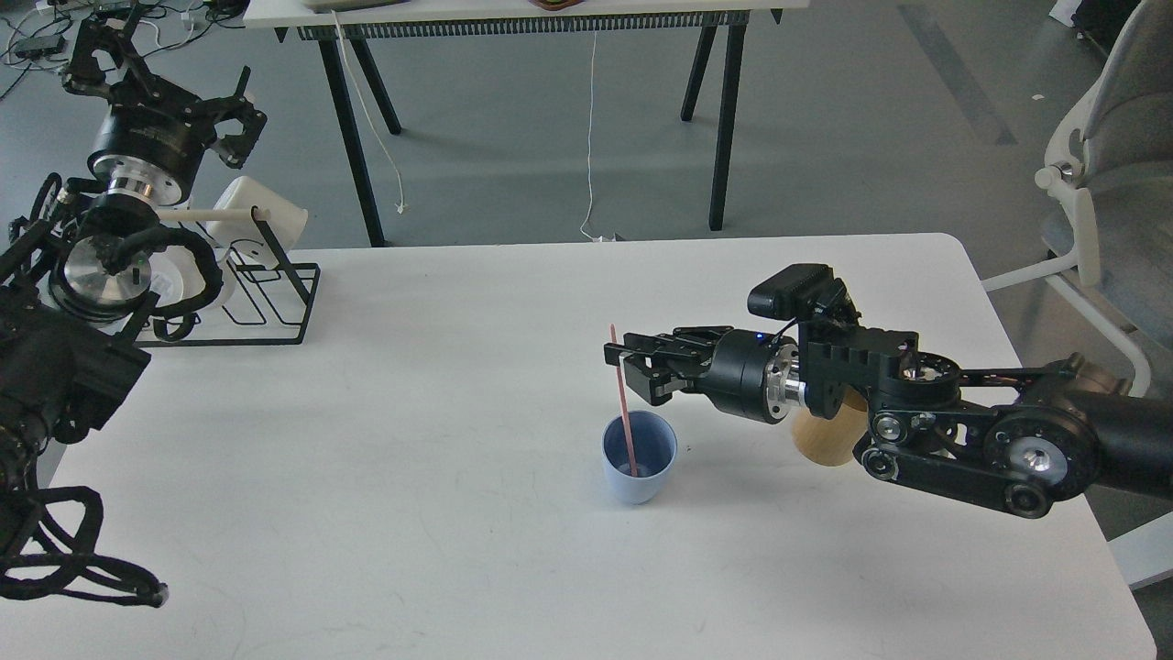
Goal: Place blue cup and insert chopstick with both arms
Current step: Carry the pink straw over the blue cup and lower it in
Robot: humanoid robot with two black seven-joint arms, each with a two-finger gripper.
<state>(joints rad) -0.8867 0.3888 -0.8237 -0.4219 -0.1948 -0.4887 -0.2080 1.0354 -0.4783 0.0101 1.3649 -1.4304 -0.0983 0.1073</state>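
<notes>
The white bench (476, 568) carries the whole job, and most of it looks done. The blue cup (639, 456) stands upright near the middle of the bench, and the pink chopstick (624, 403) leans in it with its lower end at the cup's bottom and its upper part rising above the rim.

Even the letting go seems done — the right gripper (623, 365) reaches in at a slant from the right, its fingers open beside the chopstick above the cup. The left gripper (234, 124) is raised far off at the upper left, over a black wire rack (284, 307); its fingers look spread apart and hold nothing.

A tan wooden cylinder (825, 440) is half hidden behind the right arm. The white objects by the rack sit behind the left arm — hard to identify.
</notes>
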